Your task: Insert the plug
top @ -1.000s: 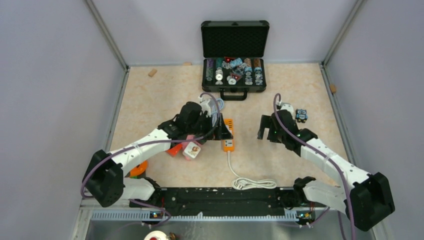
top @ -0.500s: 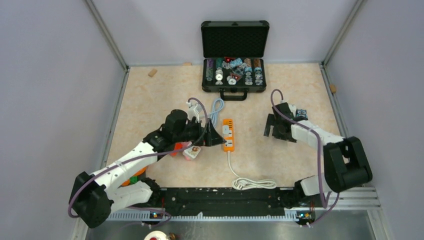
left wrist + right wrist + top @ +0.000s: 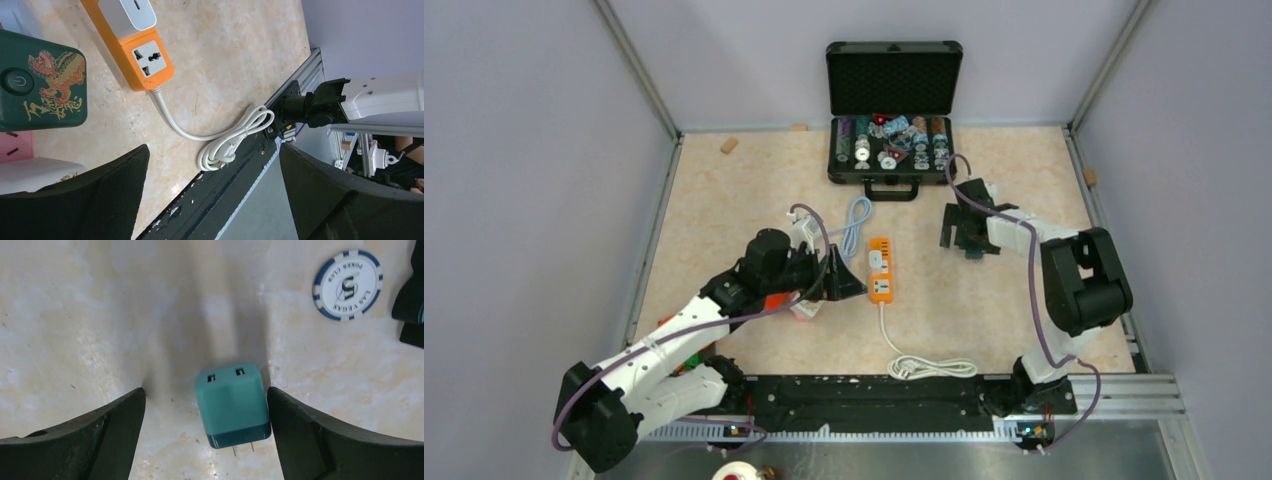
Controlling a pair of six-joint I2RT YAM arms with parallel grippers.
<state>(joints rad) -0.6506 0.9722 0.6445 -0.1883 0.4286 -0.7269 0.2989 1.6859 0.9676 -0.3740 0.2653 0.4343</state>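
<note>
Near edge of the table [image 3: 754, 200]: a white cord [image 3: 934, 367] lies coiled just in front of the arm bases and runs far-ward to the near end of the orange power strip [image 3: 880, 272].

Centre: the power strip lies flat, pointing near to far. A white charger [image 3: 128, 15] sits in it. One socket at its near end, by the cord, is free.

Just left of the strip: the left gripper [image 3: 848, 280], jaws spread wide, nothing in them. A green box [image 3: 42, 85] with a dragon print and a power button lies under it.

Right of the strip, a little farther: the right gripper [image 3: 206, 405], jaws wide apart. The teal plug [image 3: 232, 412] lies on the table between the fingers, not clamped. One finger is just beside it; contact cannot be told. The other is apart. Two prongs stick out of one end.

A blue-and-white poker chip [image 3: 348, 285] lies near the plug.

Far: a black case [image 3: 892, 110], lid up, chips inside.
</note>
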